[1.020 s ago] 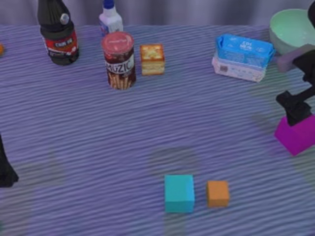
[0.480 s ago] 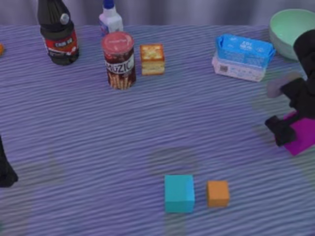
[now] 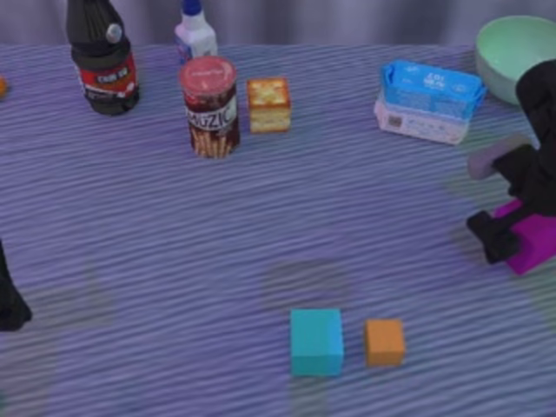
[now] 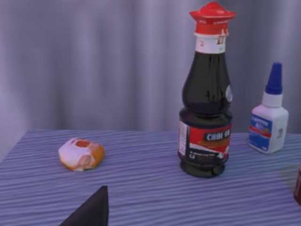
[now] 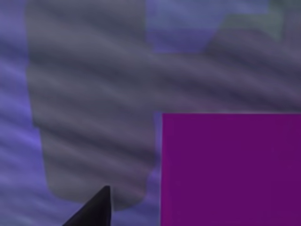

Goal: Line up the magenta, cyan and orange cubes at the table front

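At right edge, right tool (image 3: 508,228) over skewed magenta cube (image 3: 534,246); grip state unclear.

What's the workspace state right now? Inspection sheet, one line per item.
Surface: table with a purple-blue ribbed cover.
Job's things: cyan cube and orange cube side by side, apart, at the front; magenta cube at the right edge, not in line.
Clutter: soy sauce bottle, glue bottle, snack can, yellow-orange patterned box, blue wipes pack, green bowl, a pastry at the far left.
Grippers: right gripper at the magenta cube; left gripper parked at the left edge.
Cables: nothing seen.
Surroundings: grey curtain behind.
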Controlling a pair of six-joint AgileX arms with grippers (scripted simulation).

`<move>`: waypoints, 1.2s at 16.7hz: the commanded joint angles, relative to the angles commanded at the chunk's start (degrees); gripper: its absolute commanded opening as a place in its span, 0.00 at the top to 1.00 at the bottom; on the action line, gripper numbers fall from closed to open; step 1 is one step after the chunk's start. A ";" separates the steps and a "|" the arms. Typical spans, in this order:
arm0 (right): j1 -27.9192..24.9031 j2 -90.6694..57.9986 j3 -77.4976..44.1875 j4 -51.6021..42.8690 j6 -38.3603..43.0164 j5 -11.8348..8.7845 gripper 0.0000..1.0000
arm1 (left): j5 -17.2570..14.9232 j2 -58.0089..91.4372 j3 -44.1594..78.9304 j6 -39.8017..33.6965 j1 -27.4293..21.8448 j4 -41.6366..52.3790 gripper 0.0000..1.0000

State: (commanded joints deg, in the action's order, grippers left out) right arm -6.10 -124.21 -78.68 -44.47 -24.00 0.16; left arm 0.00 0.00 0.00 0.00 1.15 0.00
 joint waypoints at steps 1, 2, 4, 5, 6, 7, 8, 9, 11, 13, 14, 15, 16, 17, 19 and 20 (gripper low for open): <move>0.00 0.00 0.00 0.00 0.00 0.00 0.23 | 0.00 0.00 0.00 0.00 0.00 0.00 0.00; 0.00 0.00 0.00 0.00 0.00 0.00 0.30 | 0.00 0.00 0.00 0.00 0.00 0.00 0.00; 0.00 0.00 0.00 0.00 0.00 0.00 0.45 | 0.00 0.00 0.00 0.00 0.00 0.00 0.00; 0.00 0.00 0.00 0.00 0.00 0.00 0.53 | 0.00 0.00 0.00 0.00 0.00 0.00 0.00; 0.00 0.00 0.00 0.00 0.00 0.00 0.60 | 0.00 0.00 0.00 0.00 0.00 0.00 0.00; 0.00 0.00 0.00 0.00 0.00 0.00 0.68 | 0.00 0.00 0.00 0.00 0.00 0.00 0.00; 0.00 0.00 0.00 0.00 0.00 0.00 0.75 | 0.00 0.00 0.00 0.00 0.00 0.00 0.00; 0.00 0.00 0.00 0.00 0.00 0.00 0.83 | 0.00 0.00 0.00 0.00 0.00 0.00 0.00; 0.00 0.00 0.00 0.00 0.00 0.00 0.98 | 0.00 0.00 0.00 0.00 0.00 0.00 0.00; 0.00 0.00 0.00 0.00 0.00 0.00 1.00 | 0.00 0.00 0.00 0.00 0.00 0.00 0.00; 0.00 0.00 0.00 0.00 0.00 0.00 1.00 | 0.00 0.00 0.00 0.00 0.00 0.00 0.00; 0.00 0.00 0.00 0.00 0.00 0.00 1.00 | 0.00 0.00 0.00 0.00 0.00 0.00 0.00; 0.00 0.00 0.00 0.00 0.00 0.00 1.00 | 0.00 0.00 0.00 0.00 0.00 0.00 0.00; 0.00 0.00 0.00 0.00 0.00 0.00 1.00 | 0.00 0.00 0.00 0.00 0.00 0.00 0.00; 0.00 0.00 0.00 0.00 0.00 0.00 1.00 | 0.00 0.00 0.00 0.00 0.00 0.00 0.00; 0.10 0.69 -0.09 -0.36 0.19 -0.19 1.00 | 0.00 0.00 0.00 0.00 0.00 0.00 0.00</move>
State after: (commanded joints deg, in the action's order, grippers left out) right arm -6.00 -123.52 -78.77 -44.83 -23.81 -0.03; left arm 0.00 0.00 0.00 0.00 1.15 0.00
